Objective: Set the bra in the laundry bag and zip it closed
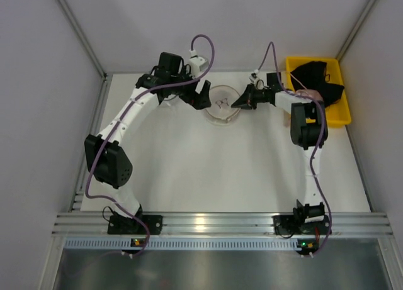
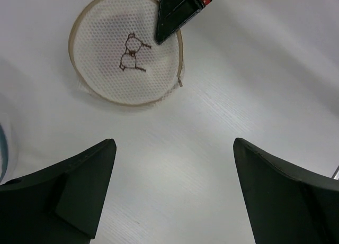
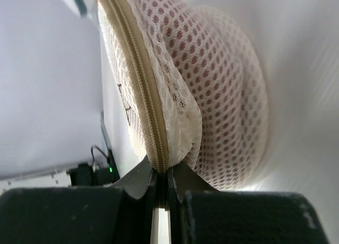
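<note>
The laundry bag (image 1: 221,104), a round white mesh pouch with a pale zippered rim and a small dark drawing on its face, lies at the far middle of the table. It also shows in the left wrist view (image 2: 124,48). My right gripper (image 3: 162,172) is shut on the bag's zippered rim (image 3: 139,69), at the bag's right side in the top view (image 1: 238,102). A reddish colour shows through the mesh (image 3: 222,80); the bra itself is not plainly visible. My left gripper (image 2: 174,143) is open and empty, just left of the bag (image 1: 203,101).
A yellow bin (image 1: 293,66) at the far right holds a black garment (image 1: 321,76) and something pale pink (image 1: 308,95). White walls enclose the table on three sides. A metal rail runs along the near edge.
</note>
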`<state>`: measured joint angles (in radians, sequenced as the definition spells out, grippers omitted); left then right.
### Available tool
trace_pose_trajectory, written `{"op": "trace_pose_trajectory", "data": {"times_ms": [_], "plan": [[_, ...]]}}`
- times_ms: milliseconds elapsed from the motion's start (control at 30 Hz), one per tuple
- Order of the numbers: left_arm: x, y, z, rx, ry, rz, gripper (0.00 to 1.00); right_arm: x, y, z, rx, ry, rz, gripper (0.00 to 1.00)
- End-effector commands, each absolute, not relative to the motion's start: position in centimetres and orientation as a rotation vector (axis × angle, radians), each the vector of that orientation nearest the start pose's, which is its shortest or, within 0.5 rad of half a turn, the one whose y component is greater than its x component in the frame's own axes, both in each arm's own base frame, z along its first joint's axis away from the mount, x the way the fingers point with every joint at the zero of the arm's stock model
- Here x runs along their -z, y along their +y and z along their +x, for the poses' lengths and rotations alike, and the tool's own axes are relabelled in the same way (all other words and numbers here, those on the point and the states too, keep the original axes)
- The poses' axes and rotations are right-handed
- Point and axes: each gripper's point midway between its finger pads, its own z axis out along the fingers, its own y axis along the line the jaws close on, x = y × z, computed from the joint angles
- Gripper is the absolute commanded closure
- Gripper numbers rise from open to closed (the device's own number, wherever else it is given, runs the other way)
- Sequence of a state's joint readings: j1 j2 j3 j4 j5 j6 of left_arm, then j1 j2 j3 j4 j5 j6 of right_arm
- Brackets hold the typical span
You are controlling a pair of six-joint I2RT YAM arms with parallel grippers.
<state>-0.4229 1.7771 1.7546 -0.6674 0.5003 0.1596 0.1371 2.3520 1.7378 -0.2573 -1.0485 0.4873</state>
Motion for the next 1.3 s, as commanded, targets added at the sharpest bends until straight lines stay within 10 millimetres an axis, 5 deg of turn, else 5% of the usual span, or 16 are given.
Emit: {"op": "trace_pose_trajectory", "data": {"times_ms": [0, 133, 300, 467, 600, 633, 667, 700, 767, 800, 933, 1000, 1267], "plan": [[-26.3, -23.2, 40.7, 0.567, 2.112, 0.782, 0.02, -9.4, 25.2, 54.2, -1.61, 2.177, 0.007, 1.0], [-25.1, -18.9, 40.9, 0.362, 2.216, 0.692, 0.02, -9.8, 27.6, 56.0, -1.674, 2.126, 0.045, 0.96], [-23.8, -17.0, 40.1, 0.343, 2.284, 0.667, 0.02, -9.2, 30.3, 55.3, -1.725, 2.13, 0.021, 0.83], [-22.4, -15.8, 39.7, 0.391, 2.376, 0.591, 0.02, -11.1, 29.6, 54.8, -1.681, 2.141, 0.0, 0.29], [-21.8, -16.7, 39.1, 0.486, 2.391, 0.614, 0.02, -15.9, 26.9, 53.8, -1.541, 2.116, -0.108, 0.15], [-21.9, -16.9, 39.1, 0.503, 2.383, 0.632, 0.02, -15.7, 26.2, 53.3, -1.507, 2.14, -0.102, 0.08], [-21.9, -17.2, 39.3, 0.517, 2.376, 0.64, 0.02, -15.3, 24.8, 52.5, -1.481, 2.207, -0.059, 0.05], [-21.9, -17.3, 40.0, 0.513, 2.378, 0.63, 0.02, -17.2, 24.0, 51.7, -1.419, 2.177, -0.139, 0.02], [-21.4, -17.4, 40.5, 0.509, 2.397, 0.604, 0.02, -16.2, 21.6, 49.8, -1.346, 2.271, -0.094, 0.01], [-20.9, -17.4, 40.8, 0.504, 2.409, 0.604, 0.02, -17.7, 20.7, 48.7, -1.279, 2.252, -0.181, 0.01], [-19.3, -17.8, 40.9, 0.536, 2.446, 0.607, 0.02, -17.2, 17.5, 43.8, -1.114, 2.341, -0.311, 0.01], [-18.7, -18.3, 40.8, 0.571, 2.459, 0.619, 0.02, -18.2, 17.1, 41.6, -1.062, 2.321, -0.405, 0.0], [-15.2, -22.2, 37.8, 0.534, 2.453, 0.851, 0.02, -14.8, 15.9, 32.9, -1.037, 2.418, -0.543, 0.01]]}}
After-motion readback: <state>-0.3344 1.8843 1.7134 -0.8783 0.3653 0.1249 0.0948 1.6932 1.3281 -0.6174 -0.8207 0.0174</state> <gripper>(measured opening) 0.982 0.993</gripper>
